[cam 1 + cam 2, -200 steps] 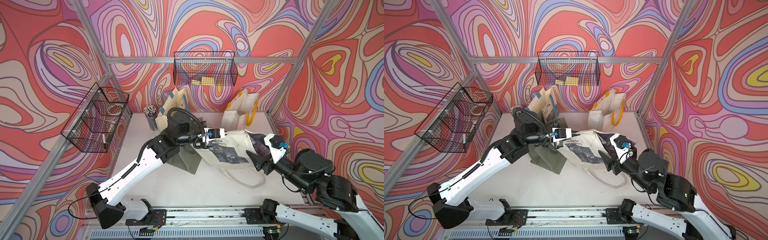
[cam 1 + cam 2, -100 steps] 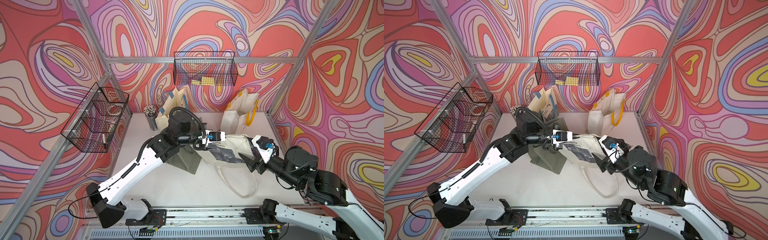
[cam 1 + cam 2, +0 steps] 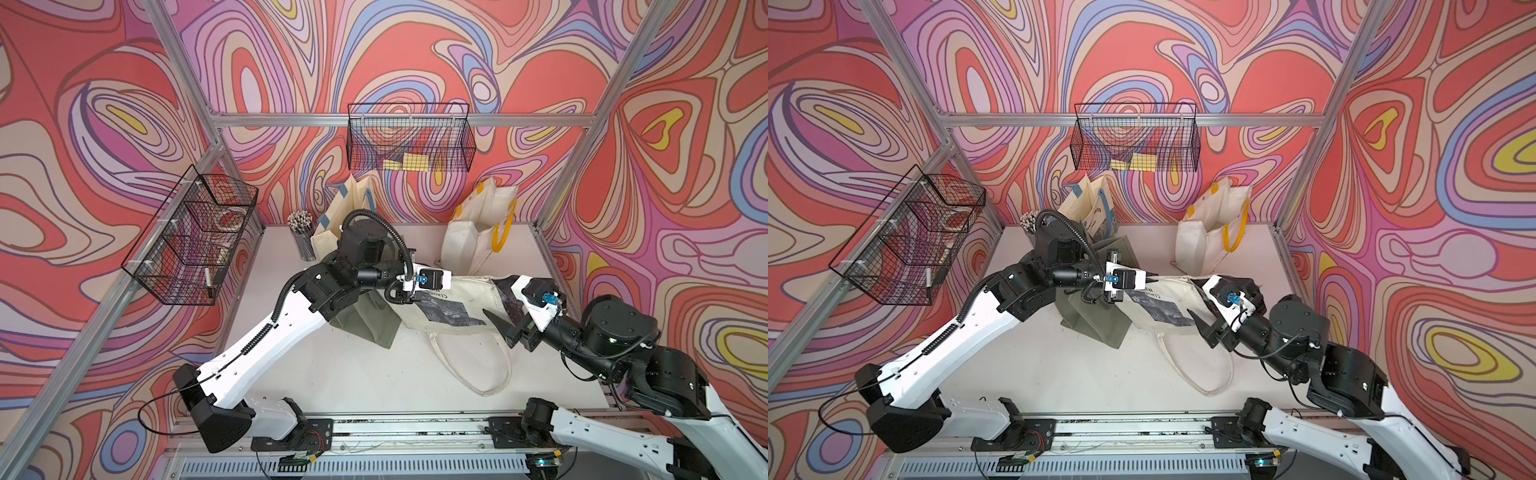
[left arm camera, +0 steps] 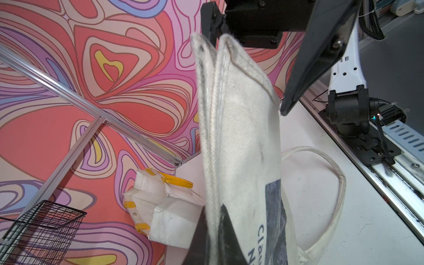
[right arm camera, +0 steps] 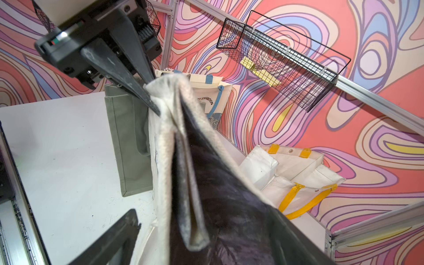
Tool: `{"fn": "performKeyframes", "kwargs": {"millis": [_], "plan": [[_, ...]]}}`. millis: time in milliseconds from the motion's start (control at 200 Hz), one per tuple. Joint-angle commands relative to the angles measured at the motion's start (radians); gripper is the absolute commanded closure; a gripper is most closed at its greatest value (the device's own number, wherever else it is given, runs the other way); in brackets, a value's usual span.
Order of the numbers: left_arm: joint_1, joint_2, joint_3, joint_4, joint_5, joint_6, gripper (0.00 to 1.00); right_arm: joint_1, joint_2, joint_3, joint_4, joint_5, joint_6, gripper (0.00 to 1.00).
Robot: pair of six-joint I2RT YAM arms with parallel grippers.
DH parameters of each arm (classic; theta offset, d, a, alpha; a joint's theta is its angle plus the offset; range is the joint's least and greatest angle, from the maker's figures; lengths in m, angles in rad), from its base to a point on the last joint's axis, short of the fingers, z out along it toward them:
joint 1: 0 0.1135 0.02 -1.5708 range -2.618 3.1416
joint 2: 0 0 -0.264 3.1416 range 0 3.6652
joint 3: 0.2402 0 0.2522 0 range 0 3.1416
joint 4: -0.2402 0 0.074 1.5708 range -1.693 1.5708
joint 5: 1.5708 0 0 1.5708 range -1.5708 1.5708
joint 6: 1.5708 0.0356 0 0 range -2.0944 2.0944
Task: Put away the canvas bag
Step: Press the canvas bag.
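The left pincer [image 5: 154, 101] is clamped on one corner of the canvas bag [image 3: 449, 307], probably to keep the cloth up off the surface [image 3: 353, 374]. The right pincer [image 4: 247, 76] stands wide apart, with its jaws straddling the bag's opposite end without gripping, seemingly ready to close. The bag hangs in mid-air between the two. Its long axis runs side to side across the workspace, nearly level. Its handle loop [image 3: 478, 374] droops toward the front rail and lies on the surface.
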Motion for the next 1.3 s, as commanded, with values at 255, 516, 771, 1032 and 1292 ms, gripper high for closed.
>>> {"fn": "performKeyframes", "kwargs": {"millis": [255, 516, 771, 1032, 1292], "plan": [[0.007, 0.024, 0.088, -0.07, 0.052, 0.063, 1.0, 0.004, -0.01, -0.039, 0.045, -0.006, -0.086, 0.09], [0.008, 0.046, 0.146, -0.164, 0.072, 0.092, 1.0, 0.004, -0.02, -0.029, 0.06, 0.037, -0.144, 0.08], [0.007, 0.055, 0.161, -0.202, 0.081, 0.11, 1.0, 0.004, 0.018, -0.008, -0.007, 0.028, -0.137, 0.05], [0.008, 0.05, 0.155, -0.142, 0.079, 0.088, 1.0, 0.003, 0.052, -0.026, -0.058, -0.068, -0.06, 0.19], [0.007, 0.057, 0.146, -0.106, 0.104, 0.034, 1.0, 0.004, -0.006, -0.062, 0.065, -0.092, -0.073, 1.0]]}}
